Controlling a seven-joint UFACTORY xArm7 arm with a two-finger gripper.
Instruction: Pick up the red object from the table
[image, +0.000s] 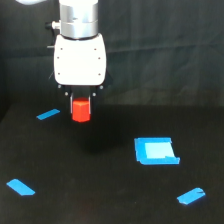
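Nearest the camera, the tabletop (100, 200) is running out of view at the bottom edge, so its front rim is cut off. It is showing as a wide matte black surface, and its far edge is hard to separate from the dark backdrop (165, 45) hanging behind it. A blue tape strip (20, 187) is lying at the near corner on the exterior view's left, and another blue strip (191, 196) is lying near the corner on the exterior view's right. Farther in, a blue square patch (156, 151) is sitting flat on the surface, its middle looking paler; whether that is glare or a second piece cannot be told. A third short blue strip (48, 114) is lying farther back on the exterior view's left.

Just beside that strip, the gripper (80, 106) is pointing straight down with the red object (80, 110) clamped between its fingers. The fingers themselves are dark and are blending into the background, so their outlines are hard to make out. The block's lower face is appearing to hang a little above the black surface, though contact cannot be ruled out. Above it, the white gripper housing (80, 60) and the grey wrist (78, 19) are standing vertical, with the rest of the arm cut off by the top edge.
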